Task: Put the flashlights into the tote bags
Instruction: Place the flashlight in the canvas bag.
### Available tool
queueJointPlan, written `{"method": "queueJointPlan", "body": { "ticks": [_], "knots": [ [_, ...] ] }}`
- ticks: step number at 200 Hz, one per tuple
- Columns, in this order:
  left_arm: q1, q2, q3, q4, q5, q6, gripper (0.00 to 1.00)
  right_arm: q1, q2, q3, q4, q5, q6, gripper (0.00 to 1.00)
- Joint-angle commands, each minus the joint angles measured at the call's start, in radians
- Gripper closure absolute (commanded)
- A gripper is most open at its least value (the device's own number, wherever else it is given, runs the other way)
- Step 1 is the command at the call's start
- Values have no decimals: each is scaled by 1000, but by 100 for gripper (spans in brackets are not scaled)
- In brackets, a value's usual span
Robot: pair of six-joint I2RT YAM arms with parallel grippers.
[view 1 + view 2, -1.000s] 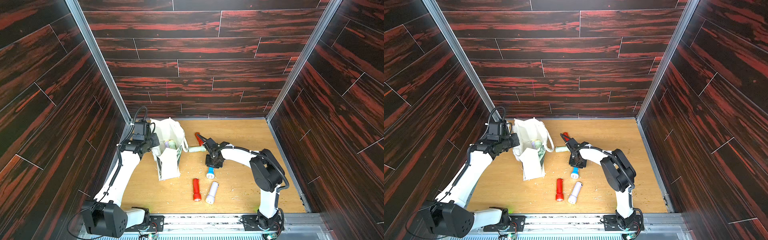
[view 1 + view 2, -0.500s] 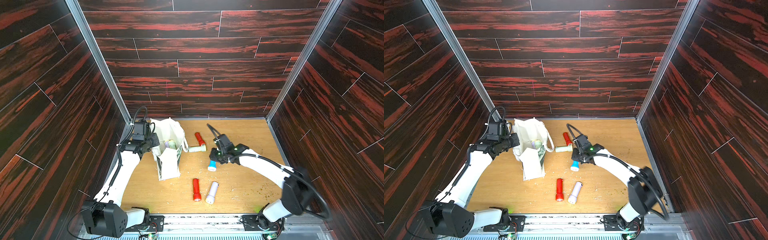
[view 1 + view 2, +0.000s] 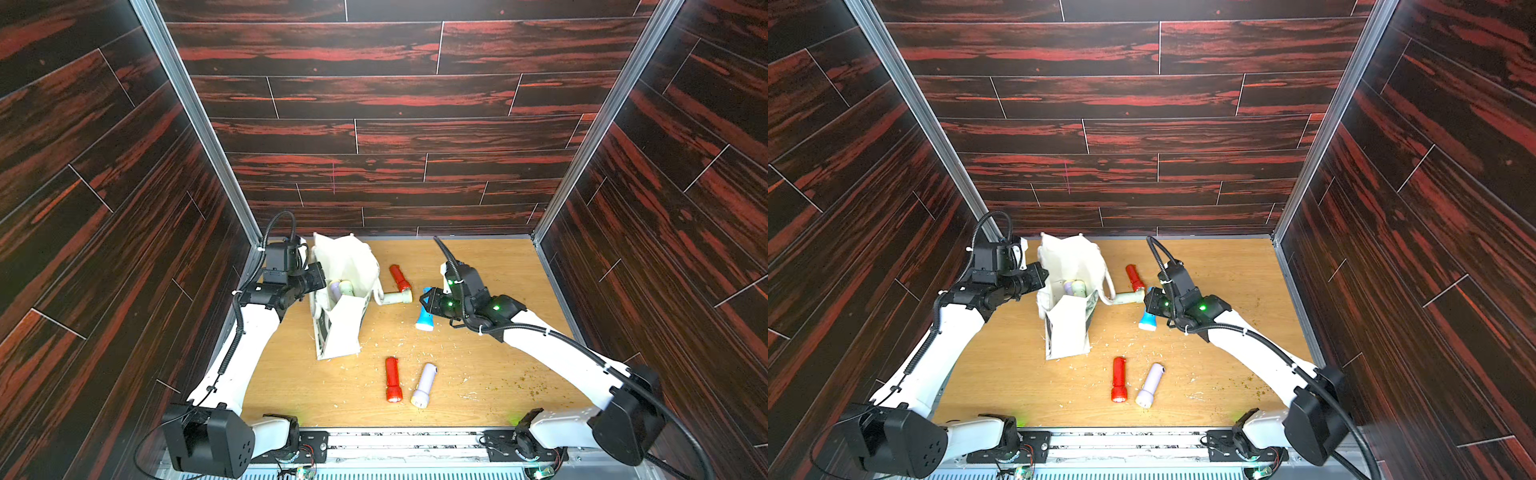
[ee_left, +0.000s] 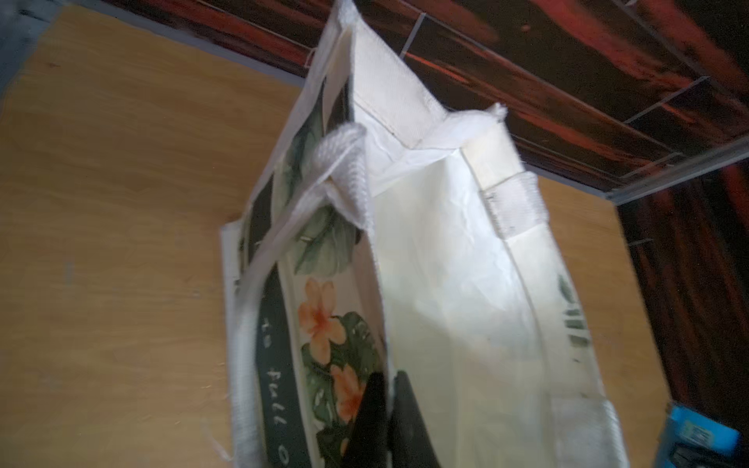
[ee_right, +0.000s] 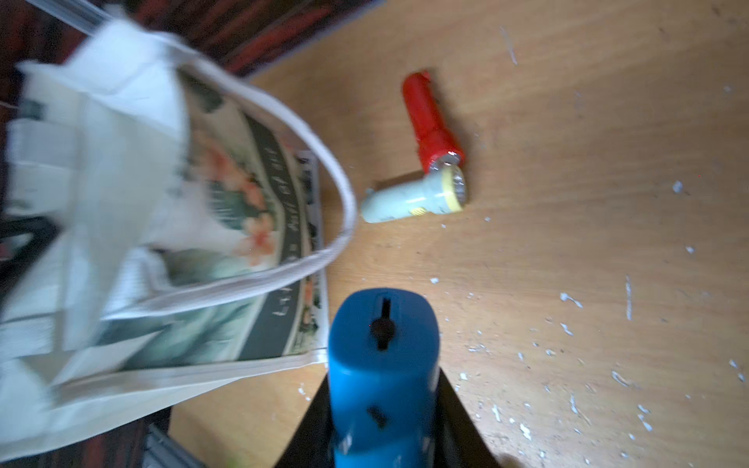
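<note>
The blue flashlight [image 5: 383, 356] is clamped in my right gripper [image 5: 383, 425], with the jaws closed on its body and its tail pointing ahead. In both top views it seems lifted off the table [image 3: 478, 374], apart from the tote bag [image 3: 338, 328] on my left arm's side. My left gripper [image 4: 385, 389] is pinched shut on the bag's wall near the mouth and props it open. Two pale flashlights [image 3: 340, 286] already lie inside.

To do this well, I judge I should rise first, cross over the rim and let go only once I am above the mouth. The opening is narrow and the cloth sags.

The strap handle [image 5: 344, 210] droops toward me and could snag my fingers. The mint flashlight [image 3: 395, 297] lies just beside that loop, touching the far red flashlight [image 3: 400, 277], so I should pass above both.

The near red flashlight [image 3: 392, 379] and the lilac flashlight [image 3: 424, 384] lie well apart toward the front, out of my path. The back wall [image 3: 374, 216] stands close behind the bag, leaving little room to overshoot.
</note>
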Motion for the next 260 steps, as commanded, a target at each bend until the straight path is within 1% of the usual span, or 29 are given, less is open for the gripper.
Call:
{"method": "queueJointPlan", "body": {
  "ticks": [1, 35, 72, 111, 135, 154, 180, 204, 260],
  "knots": [
    [2, -15, -6, 76, 141, -19, 100, -2, -32, 22, 51, -40, -16, 100],
    [2, -7, -10, 112, 228, -35, 100, -1, -33, 56, 50, -17, -26, 100],
    [-1, 12, -7, 144, 331, -51, 100, 0, -8, 154, 31, -16, -58, 100],
    [-27, 33, 1, 146, 390, -49, 100, 20, 45, 250, 25, -31, -74, 100],
    [-64, 59, 31, 84, 391, -10, 100, 46, 121, 334, -22, -14, -87, 100],
    [-82, 58, 31, 77, 382, 1, 100, 71, 187, 412, -68, -4, -102, 100],
    [-85, 57, 35, 66, 373, 11, 100, 93, 272, 508, -146, 26, -108, 100],
    [-85, 57, 36, 64, 373, 12, 100, 94, 349, 593, -251, 81, -73, 100],
    [-86, 50, 37, 66, 387, 16, 100, 95, 524, 747, -366, 52, -62, 100]
  ]
}}
